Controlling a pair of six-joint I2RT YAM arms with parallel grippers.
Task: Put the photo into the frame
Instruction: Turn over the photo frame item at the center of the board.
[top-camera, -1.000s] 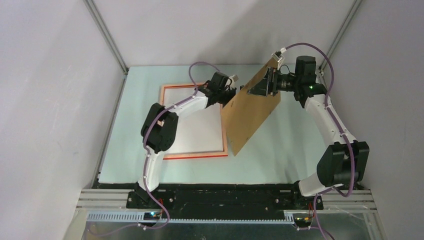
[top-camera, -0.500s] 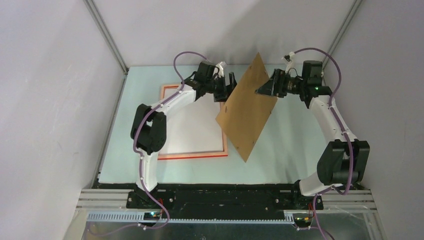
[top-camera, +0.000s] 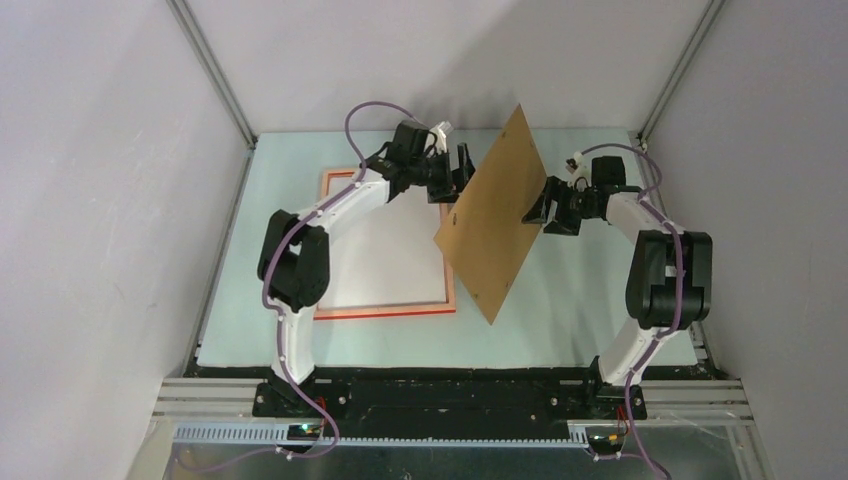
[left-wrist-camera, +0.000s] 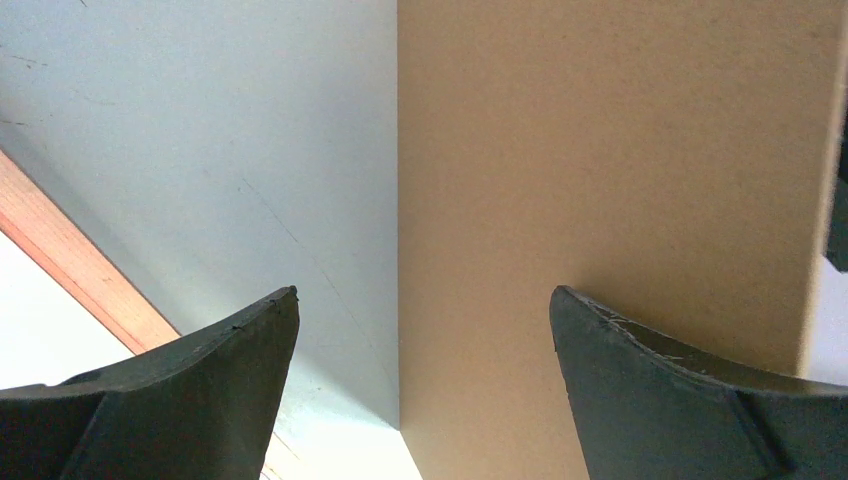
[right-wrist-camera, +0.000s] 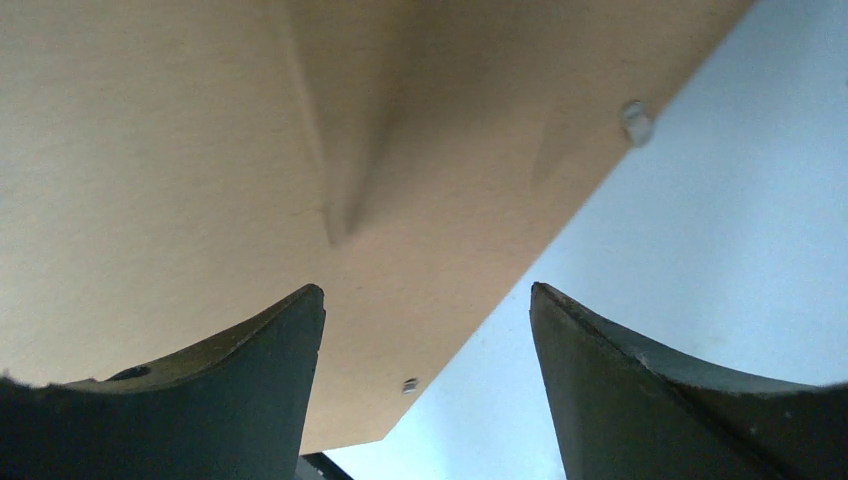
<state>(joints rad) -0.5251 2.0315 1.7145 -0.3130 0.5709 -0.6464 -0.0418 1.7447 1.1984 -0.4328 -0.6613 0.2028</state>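
Top external view, nearest you first: the frame (top-camera: 385, 313) lies flat on the left half of the table (top-camera: 580, 310), pale orange-pink side up. The photo (top-camera: 385, 255) lies white side up inside its rails, so none of the print shows. Just right of the frame's right rail, the board (top-camera: 495, 220) stands steeply tilted on one near corner, close to the frame's near-right corner. You cannot tell whether that corner touches the table. From there the board rises toward the far side, its top corner near the table's far edge. Your right gripper (top-camera: 548, 213) sits at the board's right edge, about halfway up, spread wide. In the right wrist view its fingers (right-wrist-camera: 250, 380) stand far apart, the brown face fills the upper left, and the board's edge slants down toward the gap between them. You cannot tell whether either finger touches the board, and no grip on it shows. Farther back, your left gripper (top-camera: 455, 178) hangs at the board's left side, above the frame's far-right corner, spread as wide as it goes and holding nothing. In the left wrist view the board's left edge runs straight up between the two fingers (left-wrist-camera: 180, 400), with bare table to its left. A strip of frame rail and a bit of white photo show in the lower left corner.
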